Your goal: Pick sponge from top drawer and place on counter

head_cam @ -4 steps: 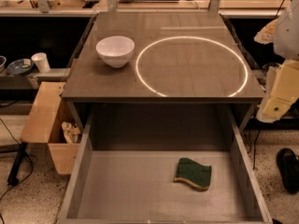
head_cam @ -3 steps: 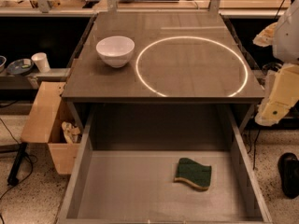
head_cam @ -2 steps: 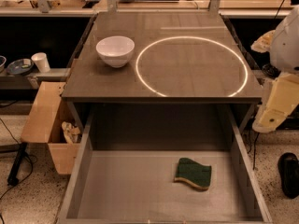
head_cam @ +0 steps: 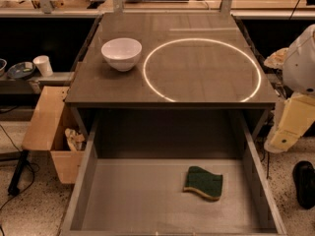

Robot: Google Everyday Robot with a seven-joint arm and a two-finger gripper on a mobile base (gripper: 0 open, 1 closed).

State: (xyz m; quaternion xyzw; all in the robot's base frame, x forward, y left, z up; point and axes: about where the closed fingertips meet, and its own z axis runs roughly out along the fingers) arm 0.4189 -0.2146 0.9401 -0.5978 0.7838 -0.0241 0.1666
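One sponge lies flat on the bare floor of the open top drawer, in the lower middle of the frame. It sits right of the drawer's centre and touches no wall.

Judging by this, the task is at its very start: the sponge is ungrasped and the approach is the step in hand. The gripper hangs at the right edge of the frame, outside the drawer's right wall and just below the counter's front right corner, well apart from the sponge. It is spread fully open.

The next move likely calls for swinging in over the right wall, then coming straight down on the sponge. The counter's front edge overhangs the back of the drawer, so the descent should keep to the open front part.

The sponge is small and thin, with a wavy outline. Its dark green scouring face is up, and a pale yellow foam layer shows along its near edge. It looks soft and light, and low enough that a grasp must reach almost to the drawer floor.

Above the drawer, the counter fills the upper middle of the frame, glossy grey-brown, with a bright ring of light across it. A white bowl stands at the upper left, just outside the ring. A tan cardboard box sits at the left of the frame, beside the drawer.
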